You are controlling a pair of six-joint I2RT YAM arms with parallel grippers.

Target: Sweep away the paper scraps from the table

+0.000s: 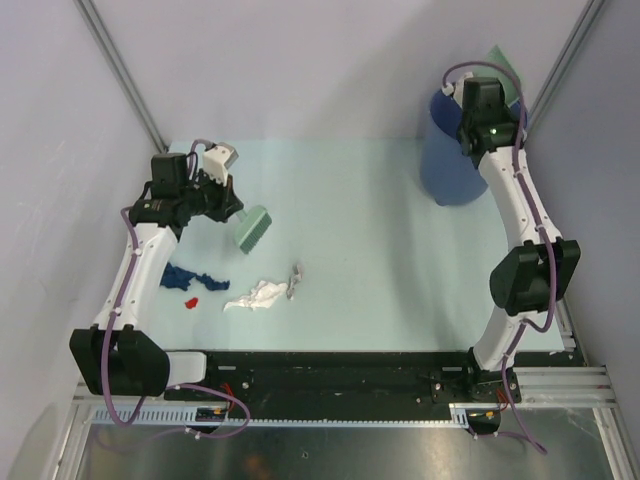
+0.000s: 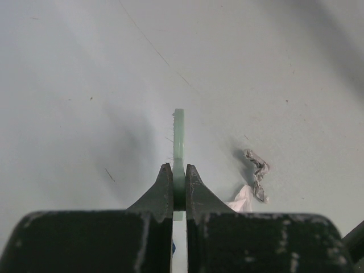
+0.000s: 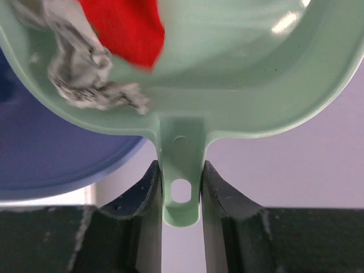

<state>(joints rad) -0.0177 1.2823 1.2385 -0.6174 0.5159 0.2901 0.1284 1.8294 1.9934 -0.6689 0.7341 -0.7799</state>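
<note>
The pale green worktop [image 1: 380, 230] sat between plain grey walls. My left pincer [image 2: 178, 168] was clamped on the brush [image 1: 252, 228] handle, close to the paper scraps [image 1: 255, 296] lying near that arm: dark blue, red, white and grey wads. My right pincer [image 3: 181, 166] gripped the dustpan [image 3: 239, 96] by its handle over the blue bucket [image 1: 450, 175], with a red scrap [image 3: 128, 25] and a grey scrap [image 3: 85, 77] inside. I judged one load was ready to tip and another sweep was needed.

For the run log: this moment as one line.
left gripper: shut on brush | right gripper: shut on dustpan over bucket, swept scraps inside | table: unswept scraps blue, red, white, grey
</note>
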